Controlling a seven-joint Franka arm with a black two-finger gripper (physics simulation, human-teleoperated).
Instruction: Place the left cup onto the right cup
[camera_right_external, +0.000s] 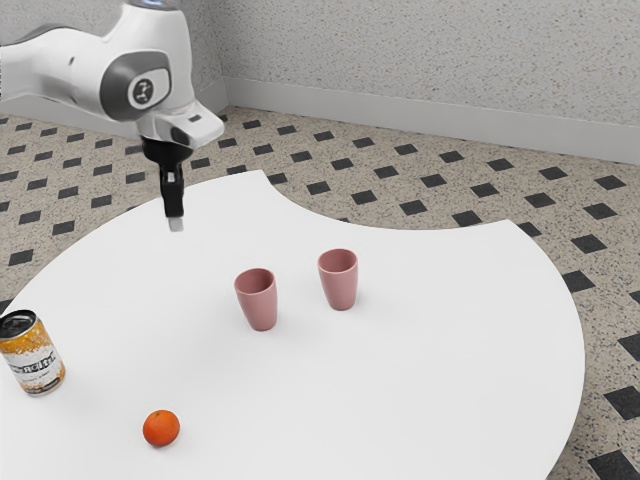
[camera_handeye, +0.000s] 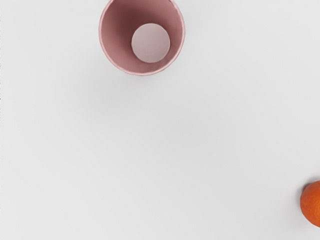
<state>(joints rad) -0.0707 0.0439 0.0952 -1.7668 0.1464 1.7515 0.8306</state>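
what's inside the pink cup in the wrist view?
Nothing. The pink cup is seen from above, and its inner wall and pale floor are bare. The patch of table under its base is covered.

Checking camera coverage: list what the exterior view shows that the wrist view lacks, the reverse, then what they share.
Exterior view adds the gripper, the right cup, the can and the tiled floor. Wrist view adds the inner bottom of one cup, seen from above. Shared: that cup, probably the left cup, the orange and the white table.
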